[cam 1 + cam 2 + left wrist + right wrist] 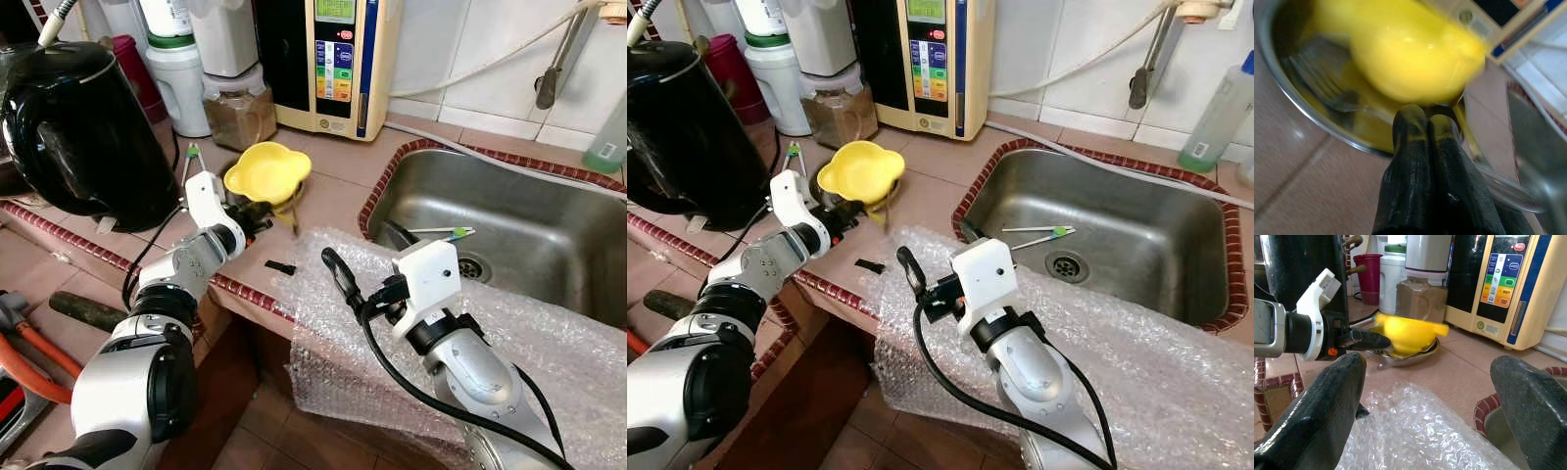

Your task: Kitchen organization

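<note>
Left eye view has the left gripper (263,217) reaching across the tiled tabletop (338,162) to the yellow bowl (266,172), which sits at about ten o'clock from the sink (509,230). Up close in the left wrist view, the two black fingers (1410,147) are pressed together, jaws closed, tips right at the steel rim of a metal dish (1312,112) under that yellow bowl (1405,54); a fork (1322,83) lies inside the dish. Whether anything is pinched between the tips, I cannot tell.

Over to the right gripper (338,269): it hovers above a sheet of bubble wrap (549,343) draped over the tabletop edge, at six o'clock from the sink. Right wrist view shows its fingers (1317,411) spread wide apart, jaws open, nothing between them, looking straight at the left gripper (1369,339) and the bowl.

Pair of joined chopsticks lying in the sink near the drain. Small black piece (280,266) on the tabletop between the two grippers. Black kettle (83,127) at nine o'clock from the bowl, a cream water appliance (328,64) at twelve, a jar of brown powder (240,117) beside it.
</note>
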`<state>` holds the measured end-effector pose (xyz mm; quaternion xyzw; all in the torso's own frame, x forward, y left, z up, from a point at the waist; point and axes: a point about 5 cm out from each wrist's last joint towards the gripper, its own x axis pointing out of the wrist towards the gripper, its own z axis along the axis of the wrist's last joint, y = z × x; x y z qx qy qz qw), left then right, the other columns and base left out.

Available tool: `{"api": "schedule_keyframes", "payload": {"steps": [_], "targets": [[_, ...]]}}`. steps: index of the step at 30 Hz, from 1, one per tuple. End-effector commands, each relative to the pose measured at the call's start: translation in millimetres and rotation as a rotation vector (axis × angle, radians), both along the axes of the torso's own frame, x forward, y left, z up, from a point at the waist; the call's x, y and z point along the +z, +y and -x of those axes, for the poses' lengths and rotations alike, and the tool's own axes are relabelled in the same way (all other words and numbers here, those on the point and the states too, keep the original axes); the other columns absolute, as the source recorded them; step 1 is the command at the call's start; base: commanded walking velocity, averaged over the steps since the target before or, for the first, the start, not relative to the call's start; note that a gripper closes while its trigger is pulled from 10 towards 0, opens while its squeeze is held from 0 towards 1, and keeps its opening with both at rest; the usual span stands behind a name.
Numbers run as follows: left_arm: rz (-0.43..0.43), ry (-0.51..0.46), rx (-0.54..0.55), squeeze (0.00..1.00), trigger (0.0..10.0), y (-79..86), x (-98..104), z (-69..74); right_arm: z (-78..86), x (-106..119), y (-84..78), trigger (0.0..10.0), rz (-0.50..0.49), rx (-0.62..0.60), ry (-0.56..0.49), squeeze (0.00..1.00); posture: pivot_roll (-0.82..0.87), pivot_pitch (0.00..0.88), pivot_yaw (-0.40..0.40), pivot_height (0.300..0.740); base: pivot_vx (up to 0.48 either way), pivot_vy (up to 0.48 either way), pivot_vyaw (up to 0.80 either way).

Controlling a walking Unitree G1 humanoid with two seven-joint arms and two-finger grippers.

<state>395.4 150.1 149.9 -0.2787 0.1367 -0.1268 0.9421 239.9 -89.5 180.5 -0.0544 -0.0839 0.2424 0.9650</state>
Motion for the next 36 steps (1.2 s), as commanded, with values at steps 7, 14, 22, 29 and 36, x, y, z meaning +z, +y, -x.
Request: {"api": "schedule_keyframes", "payload": {"steps": [7, 14, 22, 29, 36], "targets": [[-0.005, -0.046, 0.040, 0.00, 0.0, 7.0, 7, -1.2, -1.9, 2, 2.8, 10.0, 0.000, 0.011, -0.014, 0.00, -0.06, 0.055, 0.073, 0.740, 0.000, 0.000, 0.00], [-0.068, -0.156, 0.012, 0.00, 0.0, 2.3, 23, -3.5, -2.2, 1, 2.8, 10.0, 0.001, 0.013, -0.014, 0.00, -0.06, 0.053, 0.072, 0.740, 0.000, 0.000, 0.00], [-0.125, -0.288, 0.090, 1.00, 10.0, 8.1, 41, -6.7, -3.0, 2, 3.1, 10.0, 0.000, 0.013, -0.018, 0.00, -0.05, 0.050, 0.072, 0.740, 0.000, 0.000, 0.00], [-0.188, -0.259, 0.258, 1.00, 10.0, 26.0, 37, -8.8, -2.2, 2, 1.8, 10.0, -0.002, 0.004, -0.024, 0.00, -0.06, 0.056, 0.071, 0.740, 0.000, 0.000, 0.00], [-0.373, -0.437, 0.276, 1.00, 10.0, 20.9, 44, 1.0, -2.0, 3, -7.7, 10.0, -0.019, -0.063, -0.033, 0.00, -0.07, 0.059, 0.070, 0.740, 0.000, 0.000, 0.00]]}}
